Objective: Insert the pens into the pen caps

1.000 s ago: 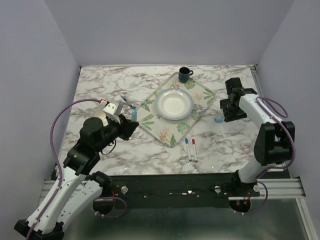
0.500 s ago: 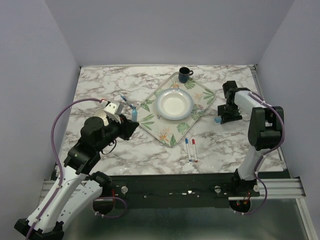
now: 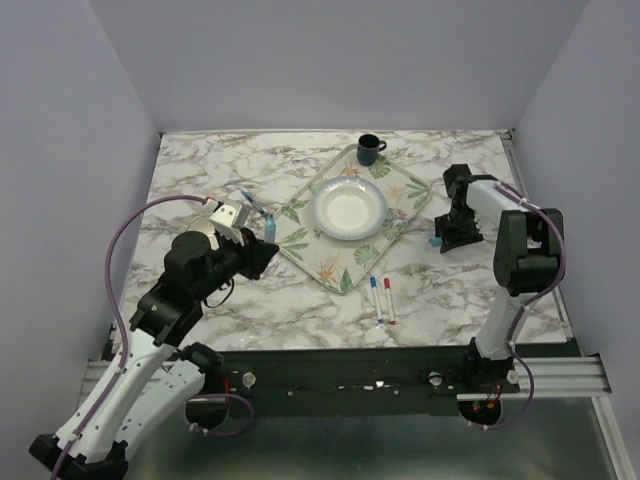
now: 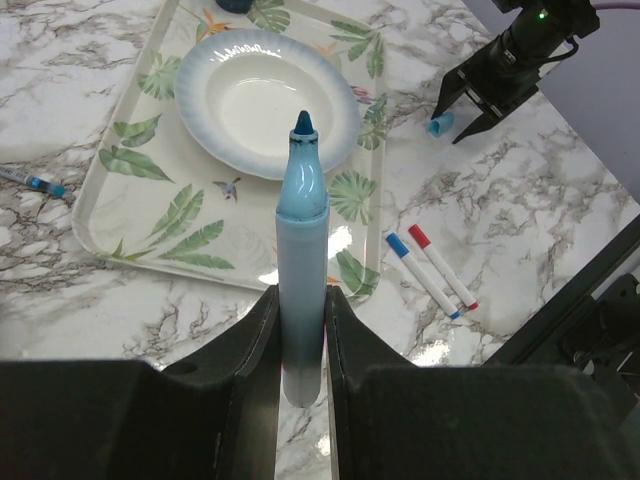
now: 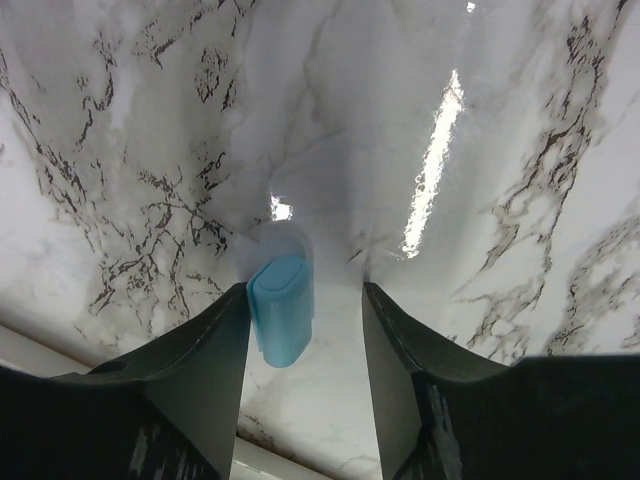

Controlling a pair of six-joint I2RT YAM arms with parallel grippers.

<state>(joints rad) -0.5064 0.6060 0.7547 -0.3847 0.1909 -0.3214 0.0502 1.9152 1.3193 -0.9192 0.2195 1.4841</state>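
The left jaws pinched the light-blue marker (image 4: 302, 256) near its back end, in the middle of the left wrist view. Its dark tip pointed up the frame, toward the plate (image 4: 268, 110) on the tray (image 4: 130, 215).

The right jaws were spread wide, low over the tabletop (image 5: 520, 200). The light-blue cap (image 5: 280, 308) lay flat between them. It sat right against the finger (image 5: 190, 370) on the left of that frame and apart from the other one. In the top view the cap was at the right, just past the tray.

The step in hand looked like picking up this cap. It would go best if the jaws moved a little sideways first, so the cap sat in the middle. Then they should squeeze slowly around its sides. A quick squeeze could push it along or spin it. The open end should be left free, so the marker tip can go in.

The two white markers (image 3: 383, 298) lay side by side, low in the middle of the top view.
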